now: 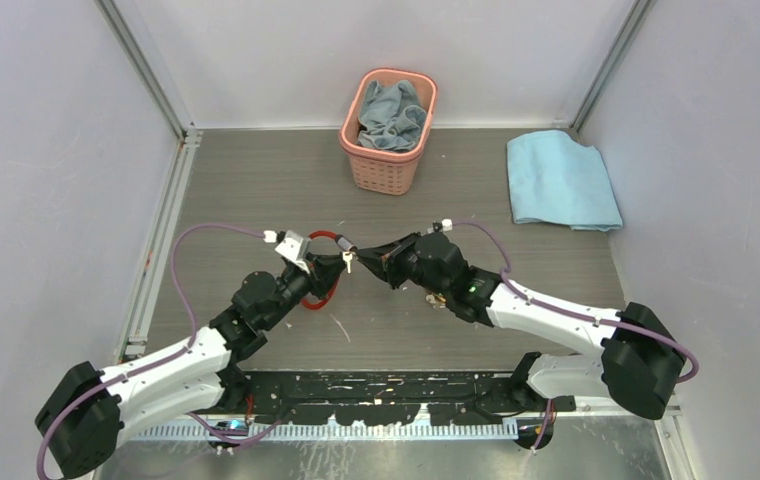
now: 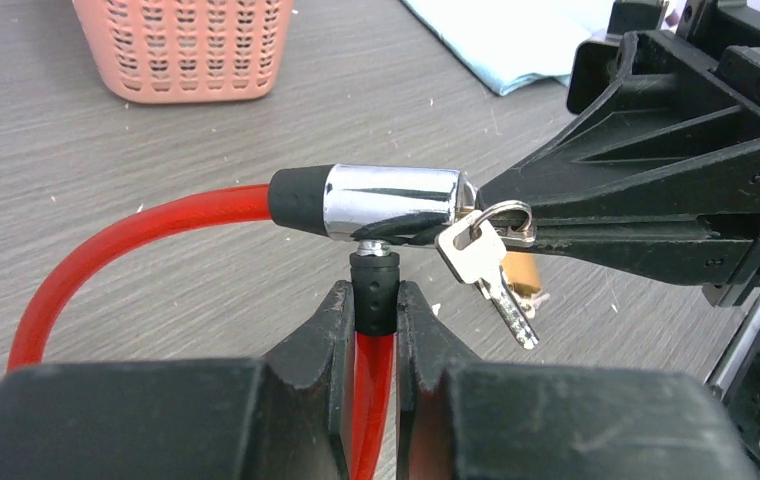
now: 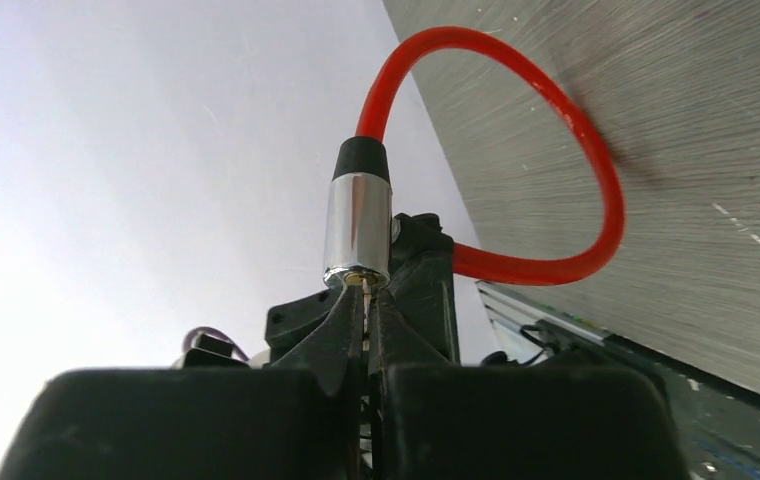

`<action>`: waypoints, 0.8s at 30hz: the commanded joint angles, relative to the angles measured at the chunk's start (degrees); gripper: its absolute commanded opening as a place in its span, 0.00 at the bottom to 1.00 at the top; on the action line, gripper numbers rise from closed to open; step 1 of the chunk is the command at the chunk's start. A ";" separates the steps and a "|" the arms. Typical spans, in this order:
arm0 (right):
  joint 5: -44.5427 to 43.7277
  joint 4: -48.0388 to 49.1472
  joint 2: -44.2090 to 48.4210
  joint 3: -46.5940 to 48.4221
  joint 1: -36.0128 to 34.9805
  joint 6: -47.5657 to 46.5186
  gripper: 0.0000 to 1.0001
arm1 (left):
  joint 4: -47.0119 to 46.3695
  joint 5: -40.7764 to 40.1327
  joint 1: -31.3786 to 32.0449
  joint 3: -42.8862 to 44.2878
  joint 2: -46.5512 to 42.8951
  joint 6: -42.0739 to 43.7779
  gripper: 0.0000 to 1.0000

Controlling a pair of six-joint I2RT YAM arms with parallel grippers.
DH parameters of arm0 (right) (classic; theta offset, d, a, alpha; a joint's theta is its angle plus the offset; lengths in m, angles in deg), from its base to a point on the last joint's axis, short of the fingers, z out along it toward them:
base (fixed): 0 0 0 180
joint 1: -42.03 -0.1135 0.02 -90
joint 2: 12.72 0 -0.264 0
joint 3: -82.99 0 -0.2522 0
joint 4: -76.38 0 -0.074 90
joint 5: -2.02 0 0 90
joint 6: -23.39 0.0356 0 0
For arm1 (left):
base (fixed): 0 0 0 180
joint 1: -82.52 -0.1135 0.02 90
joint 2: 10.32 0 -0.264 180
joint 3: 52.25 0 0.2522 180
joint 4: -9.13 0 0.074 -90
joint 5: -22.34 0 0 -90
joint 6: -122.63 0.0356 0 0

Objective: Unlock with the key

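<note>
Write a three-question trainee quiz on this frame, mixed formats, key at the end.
1. True or false: the right pincer is shut on a silver key entered in the chrome cylinder of the red cable lock.
2. What does the left pincer grip? A the black cable end under the cylinder; B the hanging spare keys; C nothing.
3. Fill in: the pink perforated plastic basket holds a crumpled grey ___.
Key: 1 true; 2 A; 3 cloth, the crumpled grey cloth.
</note>
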 commanded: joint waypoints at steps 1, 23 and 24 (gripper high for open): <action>-6.92 -0.11 0.21 4.43 0.36 7.23 0.01 | -11.62 -1.09 1.34 0.84 0.78 0.44 0.00; -11.98 -2.57 2.08 4.24 -5.05 13.63 0.01 | -13.16 -2.91 1.94 0.93 0.83 1.14 0.00; -11.92 -2.65 1.94 4.34 -5.28 13.44 0.01 | -12.99 -3.12 1.90 0.75 0.49 1.33 0.00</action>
